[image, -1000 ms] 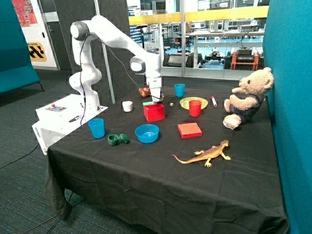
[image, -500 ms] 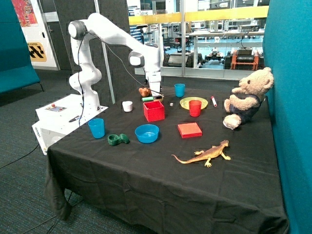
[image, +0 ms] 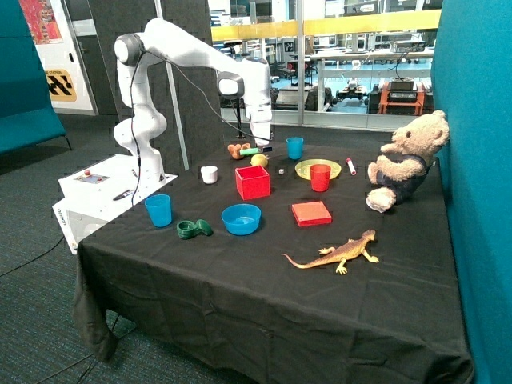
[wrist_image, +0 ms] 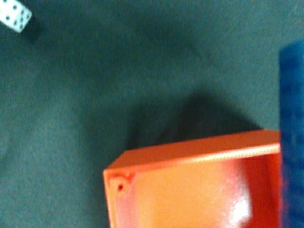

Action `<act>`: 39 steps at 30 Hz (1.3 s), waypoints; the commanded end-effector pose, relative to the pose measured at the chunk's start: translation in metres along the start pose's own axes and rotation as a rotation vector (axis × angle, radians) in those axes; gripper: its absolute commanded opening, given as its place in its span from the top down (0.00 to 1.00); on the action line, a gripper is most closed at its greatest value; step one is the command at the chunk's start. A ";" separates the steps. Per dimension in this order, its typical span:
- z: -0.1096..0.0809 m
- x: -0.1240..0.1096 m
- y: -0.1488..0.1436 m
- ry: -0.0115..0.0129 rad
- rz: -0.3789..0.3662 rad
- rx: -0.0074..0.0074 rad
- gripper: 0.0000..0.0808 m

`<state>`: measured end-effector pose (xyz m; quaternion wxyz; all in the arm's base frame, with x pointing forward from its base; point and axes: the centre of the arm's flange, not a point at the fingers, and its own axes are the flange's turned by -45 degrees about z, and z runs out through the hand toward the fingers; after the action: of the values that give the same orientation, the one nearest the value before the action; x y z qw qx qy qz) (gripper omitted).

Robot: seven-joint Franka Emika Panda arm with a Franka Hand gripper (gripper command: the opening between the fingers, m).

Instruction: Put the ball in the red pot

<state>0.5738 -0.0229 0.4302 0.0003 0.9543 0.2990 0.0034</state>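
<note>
The small yellowish ball (image: 258, 161) sits on the table below my gripper (image: 260, 154), which is shut and empty. It lies behind the far edge of the red pot (image: 253, 183). The pot is a red square box on the black cloth. In the wrist view a corner of the pot (wrist_image: 190, 190) shows with nothing in the part I can see. One blue finger (wrist_image: 292, 133) shows at the picture's edge. The ball itself is out of the wrist view.
A brown-orange lumpy toy (image: 237, 149) lies behind the pot, and a white cup (image: 209, 174) stands left of the pot. A white die (image: 281, 170) (wrist_image: 15, 15), yellow plate (image: 317, 169), red cup (image: 320, 177) and blue cup (image: 294, 147) stand to its side. A blue bowl (image: 241, 218) and a flat red block (image: 311, 213) lie nearer the front.
My gripper has risen from low behind the pot and shifted slightly toward the blue cup. The ball now shows beneath it.
</note>
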 end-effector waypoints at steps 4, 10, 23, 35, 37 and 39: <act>-0.014 0.004 0.025 -0.0064 0.071 0.0024 1.00; -0.010 -0.016 0.045 -0.0065 0.127 0.0022 1.00; -0.012 -0.086 0.059 -0.0065 0.192 0.0020 1.00; -0.023 -0.141 0.031 -0.0065 0.148 0.0022 1.00; -0.023 -0.149 0.027 -0.0065 0.146 0.0022 1.00; -0.021 -0.157 0.026 -0.0065 0.151 0.0021 1.00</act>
<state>0.5020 -0.1204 0.4477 -0.0017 0.9746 0.2240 -0.0037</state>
